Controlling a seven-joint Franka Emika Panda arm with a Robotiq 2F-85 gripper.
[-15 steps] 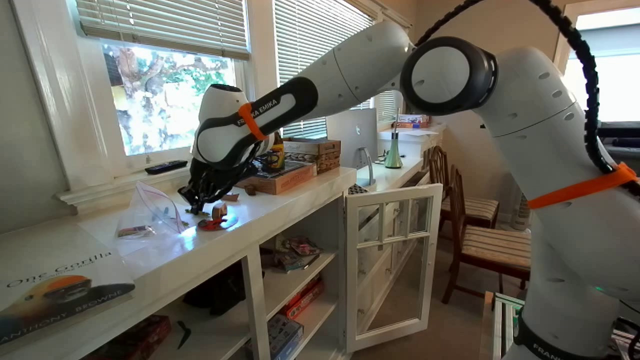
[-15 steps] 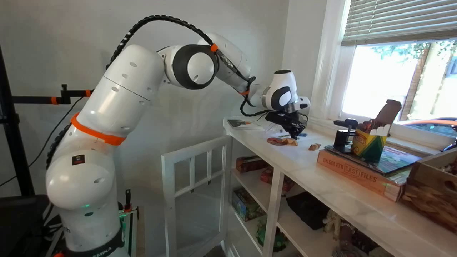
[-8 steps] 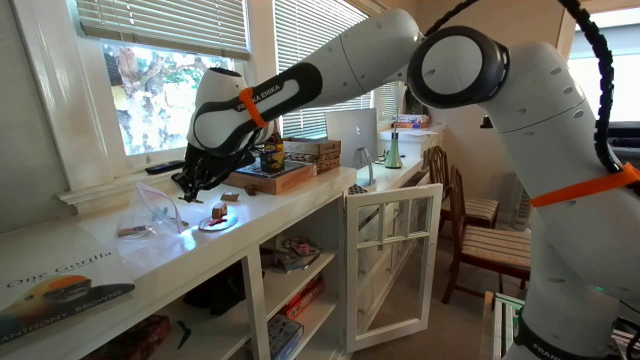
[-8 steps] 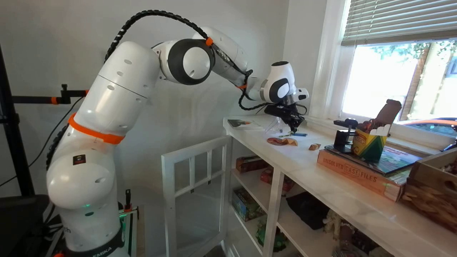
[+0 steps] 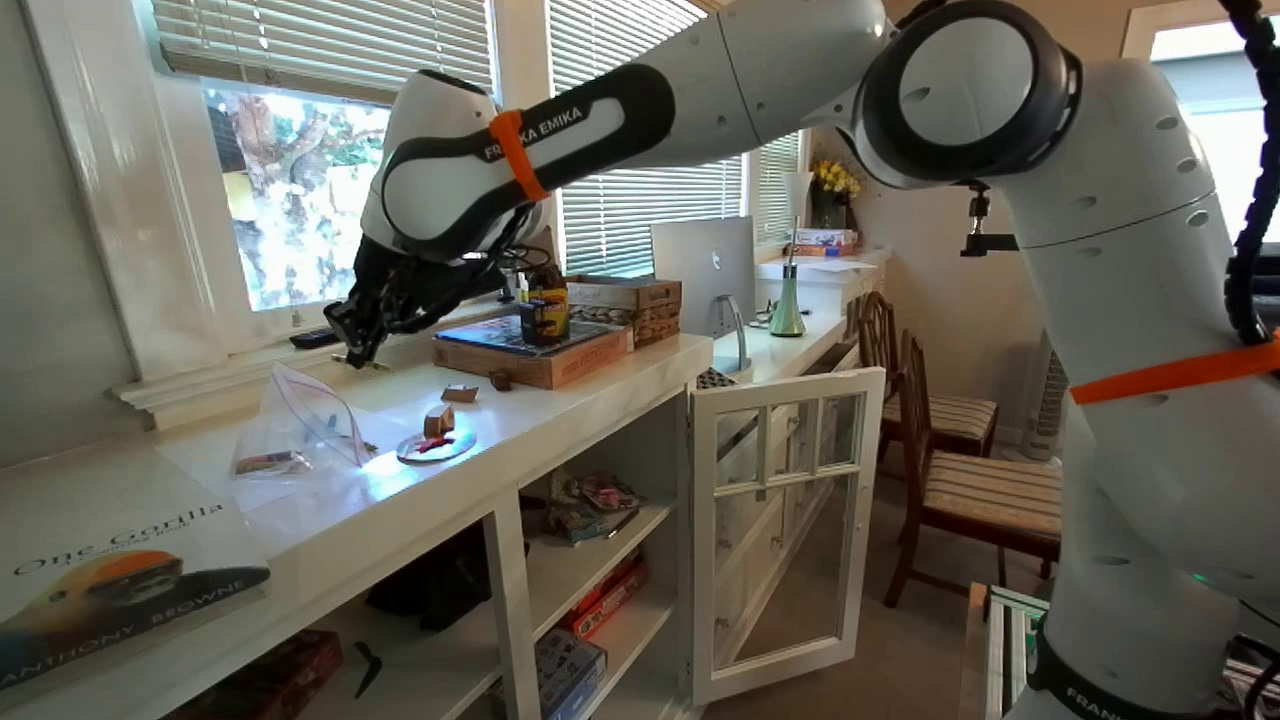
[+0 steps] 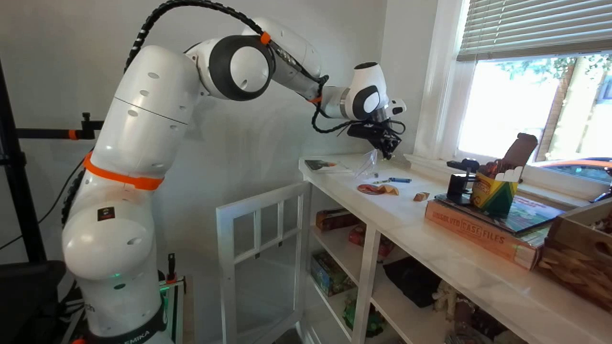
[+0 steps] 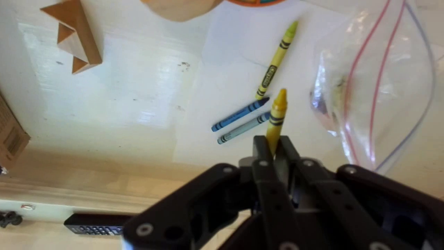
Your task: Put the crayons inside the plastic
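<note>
Rides higher above the tabletop [image 6: 406,215] than half a second ago, arm [image 6: 249,69] and fingers [image 7: 260,149] together. Clamps one yellow crayon [image 7: 276,125] between the fingers, with the tip out past them and the long axis running up the wrist view at a slight lean. Has the clear plastic bag [image 7: 399,90] near, to the right of the fingers in the wrist view, with its bulk lower than them in both exterior views; so probably needs a sideways shift first, then a descent. Lines the crayon up roughly along the bag's pink zip lines rather than across, likely good for a drop through the mouth; seems to meet that mouth parted, with the gap hard to judge. Count outward from there: one crayon held; three loose on the tabletop, namely one yellow-green crayon [image 7: 277,58], one blue crayon [image 7: 240,114] and one grey-blue crayon [image 7: 244,128], the blue pair side by side; one bag, with blurred shapes [image 5: 267,462] inside, too unclear to number; one round disc [image 6: 368,189]; at least two folded brown pieces [image 7: 86,40]; farther off, one remote control [image 7: 99,222], one book [image 5: 125,565] and one yellow-and-green carton [image 6: 495,193].
</note>
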